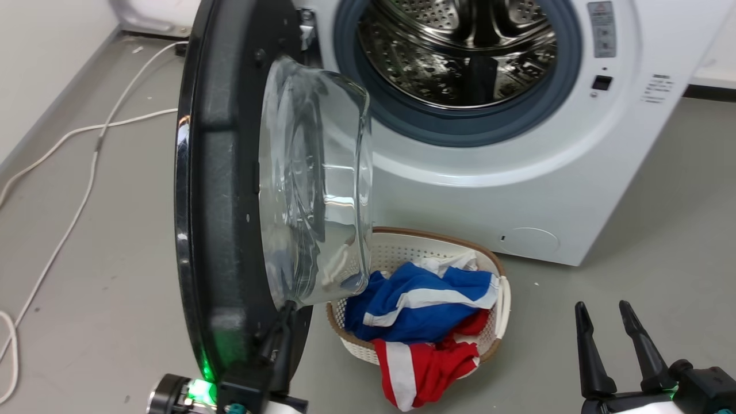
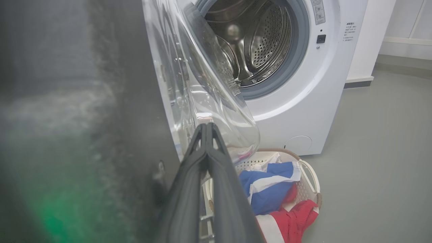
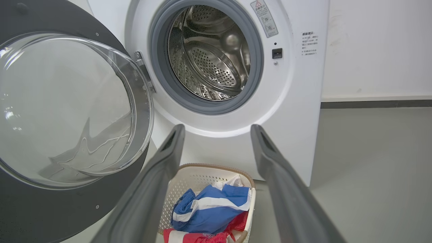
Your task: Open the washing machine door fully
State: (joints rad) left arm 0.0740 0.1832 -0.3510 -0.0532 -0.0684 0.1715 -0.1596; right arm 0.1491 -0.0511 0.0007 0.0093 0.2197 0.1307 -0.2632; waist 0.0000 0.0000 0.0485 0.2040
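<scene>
Washer (image 1: 517,190) is sitting upper right, its door (image 1: 224,172) is standing open edge-on at left, basket (image 1: 402,241) is lying bottom centre, left gripper (image 1: 286,315) is touching the door's glass with fingers pinched together, right gripper (image 1: 602,306) is hovering spread wide lower right.

Black-rimmed washing machine door (image 1: 224,190) wide open

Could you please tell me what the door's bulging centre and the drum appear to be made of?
Bulging clear door bowl: glossy glass, possibly plastic; it is see-through with sharp glints. Perforated silver drum: polished metal, likely steel; it mirrors its surroundings.
</scene>
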